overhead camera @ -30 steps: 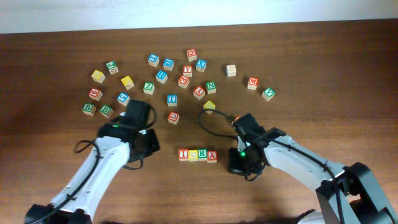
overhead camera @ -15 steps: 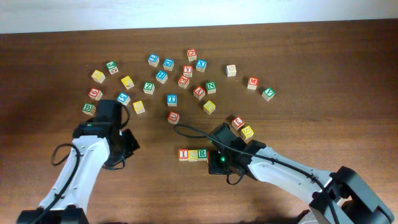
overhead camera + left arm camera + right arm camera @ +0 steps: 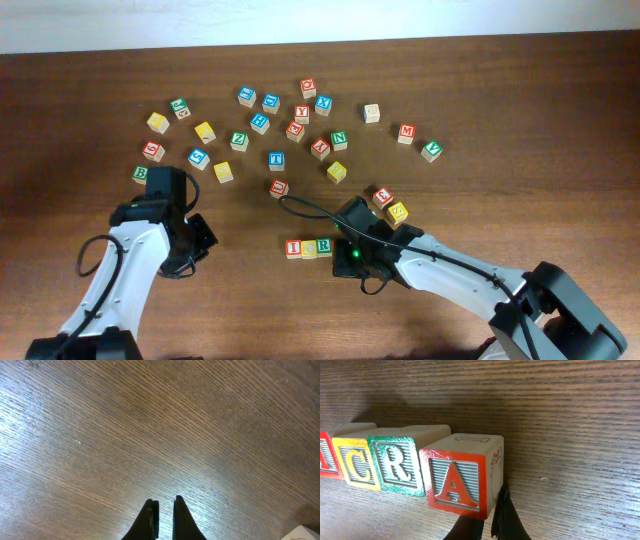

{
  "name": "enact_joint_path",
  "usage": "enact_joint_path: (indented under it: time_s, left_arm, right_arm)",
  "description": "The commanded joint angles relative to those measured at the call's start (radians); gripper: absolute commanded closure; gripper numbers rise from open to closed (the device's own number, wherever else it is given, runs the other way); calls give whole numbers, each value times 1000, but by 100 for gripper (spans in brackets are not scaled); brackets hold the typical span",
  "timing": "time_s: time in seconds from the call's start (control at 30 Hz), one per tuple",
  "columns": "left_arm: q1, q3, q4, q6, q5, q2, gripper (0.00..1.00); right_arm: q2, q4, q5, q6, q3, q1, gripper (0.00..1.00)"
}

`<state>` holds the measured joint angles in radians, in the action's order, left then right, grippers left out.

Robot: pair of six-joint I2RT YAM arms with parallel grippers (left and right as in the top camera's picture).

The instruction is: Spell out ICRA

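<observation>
Right gripper (image 3: 490, 520) sits low at the end of the word. Its two fingers are pressed nearly together with nothing between them. The gap is far narrower than a cube, so it is clasping nothing. In the wrist view its tips stand at the lower right corner of the red A (image 3: 452, 477), and one seems to touch the cube's side face. I read that as a nudge, not a pick: closed fingers make a blunt pusher, handy for squaring the last cube against its neighbour without lifting it. From above, the gripper's body hides the A altogether.

The word lies on the table (image 3: 520, 130) in front of the robot: red I (image 3: 294, 248), yellow C (image 3: 354, 466), green R (image 3: 396, 471), then the A, side by side and touching or very nearly so. Whether the A is quite in line I cannot tell.

Left gripper (image 3: 164, 510) hangs over bare wood well to the left of the row. Its fingers are likewise closed on nothing, placed there, I judge, to keep clear of the work. Spare cubes (image 3: 276, 159) lie scattered on the far side, apart from the row.

The spelling looks done, bar tidying. The risk now is a push too firm, which would skew the whole line.
</observation>
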<state>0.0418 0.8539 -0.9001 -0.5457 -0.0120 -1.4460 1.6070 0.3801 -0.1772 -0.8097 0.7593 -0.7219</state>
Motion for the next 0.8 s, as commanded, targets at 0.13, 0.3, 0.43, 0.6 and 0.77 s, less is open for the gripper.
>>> enact_joint_path:
  time_s: [0.13, 0.3, 0.43, 0.6, 0.77]
  left_arm:
    - [5, -25, 21, 2, 1, 5, 97]
    - [4, -25, 47, 43, 43, 5, 97]
    - [4, -25, 50, 43, 46, 5, 97]
    - [4, -25, 50, 43, 46, 5, 96]
    - [4, -33, 58, 43, 46, 5, 96]
  right_arm:
    - [18, 1, -2, -8, 8, -7, 96]
    - [18, -3, -1, -11, 8, -5, 96]
    - [18, -11, 6, -11, 8, -5, 96]
    - [18, -6, 8, -11, 8, -4, 96]
    - [18, -4, 22, -11, 9, -3, 96]
